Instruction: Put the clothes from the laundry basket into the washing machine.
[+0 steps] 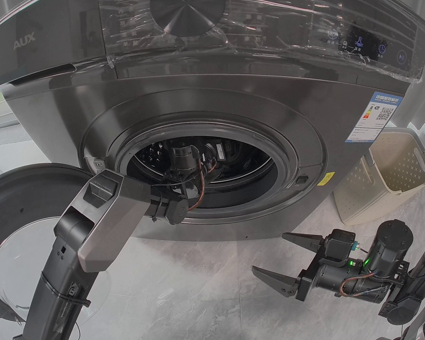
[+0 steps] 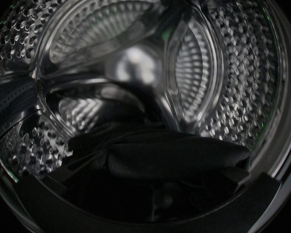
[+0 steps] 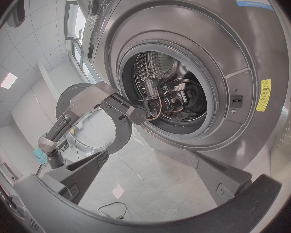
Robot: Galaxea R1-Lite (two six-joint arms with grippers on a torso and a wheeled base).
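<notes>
The grey washing machine [image 1: 250, 95] stands with its round door [image 1: 23, 199] swung open to the left. My left arm goes through the opening, so my left gripper [image 3: 179, 98] is inside the drum [image 2: 242, 65]. Dark clothes [image 2: 171, 159] lie in a heap on the drum's bottom, just below that gripper; the dark clothes [image 3: 194, 96] lie beyond it. My right gripper [image 1: 268, 252] hangs open and empty above the floor, in front of the machine and to its right. The cream laundry basket [image 1: 396, 175] stands against the machine's right side; no clothes show in it.
Grey tiled floor [image 1: 198, 284] lies open in front of the machine between the two arms. The open door takes up the space at the left. The basket [image 3: 289, 139] is close beside my right arm.
</notes>
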